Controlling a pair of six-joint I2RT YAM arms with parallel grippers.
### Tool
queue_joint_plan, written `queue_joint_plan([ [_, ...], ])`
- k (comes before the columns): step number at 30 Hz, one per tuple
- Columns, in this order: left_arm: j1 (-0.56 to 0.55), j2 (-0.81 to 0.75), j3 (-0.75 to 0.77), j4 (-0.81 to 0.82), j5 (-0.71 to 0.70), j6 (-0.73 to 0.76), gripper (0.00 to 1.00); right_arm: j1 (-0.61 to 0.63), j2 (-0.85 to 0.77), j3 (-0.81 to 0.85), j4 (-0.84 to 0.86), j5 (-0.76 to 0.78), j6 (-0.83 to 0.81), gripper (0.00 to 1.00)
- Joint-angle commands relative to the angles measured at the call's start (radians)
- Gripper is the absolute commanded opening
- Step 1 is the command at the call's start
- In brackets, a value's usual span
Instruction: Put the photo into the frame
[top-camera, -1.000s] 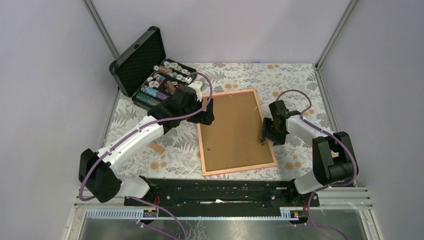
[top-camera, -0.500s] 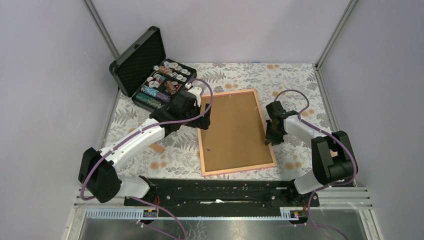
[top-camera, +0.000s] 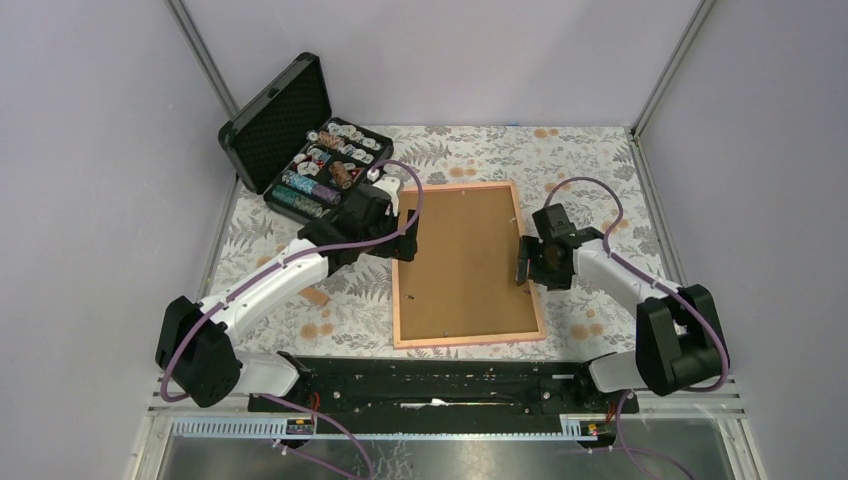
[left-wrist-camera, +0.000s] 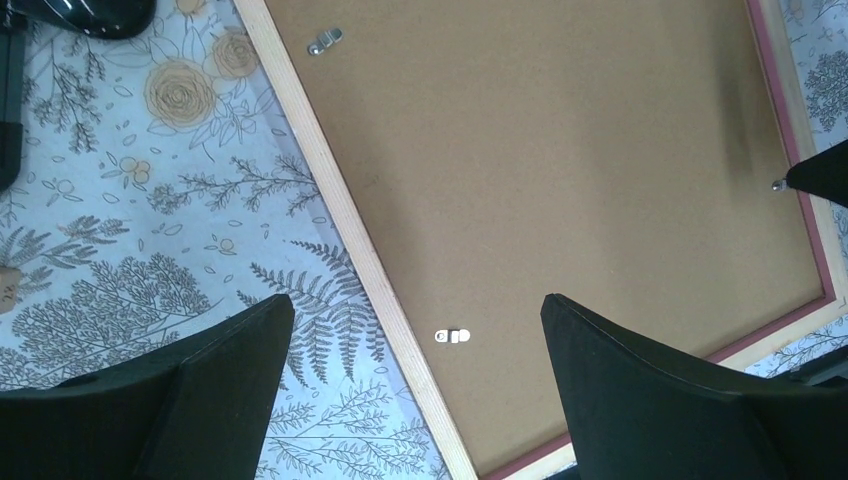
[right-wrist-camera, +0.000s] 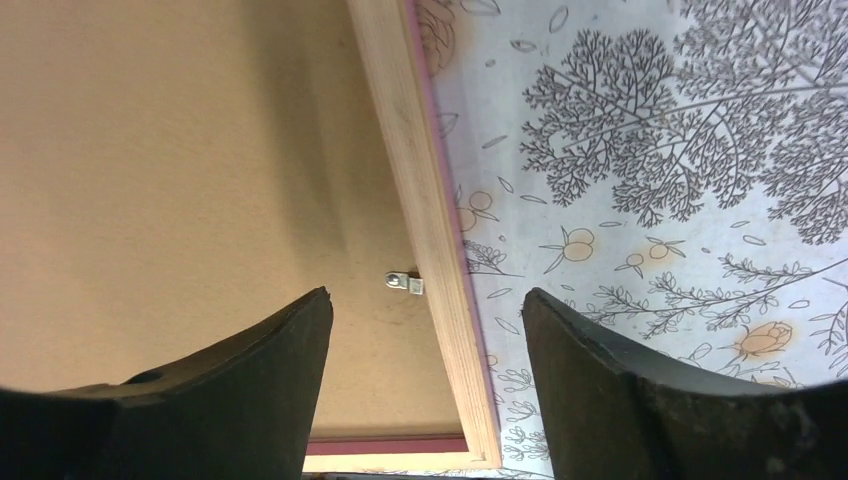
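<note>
**1. Change.** The frame (top-camera: 468, 337) was lying skewed and has swung to approx. square w/ the table edge. It now lies flat between the two grippers. The R gripper (right-wrist-camera: 427, 295) stayed at its rail during the swing. Its jaws are apart and hold nothing, and they straddle the rail w/ a clip (right-wrist-camera: 405, 283) just ahead of the fingertips. The L gripper (left-wrist-camera: 415, 310) has hardly moved. Its jaws are spread wide and empty, straddling the opposite rail, w/ a 2nd clip (left-wrist-camera: 452, 336) between the fingers.

**2. Meaning.** The frame is back side up and the brown board (top-camera: 462, 262) fills it. The photo is not visible in any view, so it cannot be told whether it sits under the board. Judgement: the frame has prob. been squared up to bring both clips within reach. If the photo is inside, only turning the clips remains.

**3. Surroundings.**
- The open case (top-camera: 290, 110), w/ chips inside, lies beyond the L gripper and apart from the frame.
- The L arm's cable (top-camera: 420, 195) loops over the frame corner beyond that gripper and could snag.
- Both clips sit close to the rails, so finger access is tight.
</note>
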Motion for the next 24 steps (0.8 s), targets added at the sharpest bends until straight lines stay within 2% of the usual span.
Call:
queue_joint_plan([
  [1, 0.004, -0.008, -0.029, -0.018, 0.022, -0.044, 0.99, -0.002, -0.050, 0.034, 0.068, 0.015, 0.032, 0.82],
  [3, 0.003, -0.005, -0.071, -0.022, 0.050, -0.074, 0.97, -0.002, -0.009, 0.063, 0.095, 0.038, 0.030, 0.85],
  [6, -0.016, 0.022, -0.122, -0.020, 0.094, -0.140, 0.89, -0.002, 0.113, 0.138, 0.113, 0.083, 0.022, 0.86],
  [8, -0.035, 0.059, -0.145, -0.033, 0.064, -0.241, 0.84, -0.002, 0.194, 0.187, 0.111, 0.123, 0.023, 0.84],
  [10, -0.056, 0.085, -0.165, -0.069, -0.006, -0.383, 0.84, -0.002, 0.250, 0.212, 0.117, 0.147, 0.024, 0.81],
  [15, -0.117, 0.048, -0.262, 0.018, -0.039, -0.648, 0.83, -0.002, 0.304, 0.192, 0.165, 0.155, 0.004, 0.72],
  [24, -0.130, 0.188, -0.178, -0.043, -0.090, -0.772, 0.85, -0.003, 0.295, 0.162, 0.198, 0.108, -0.023, 0.65],
])
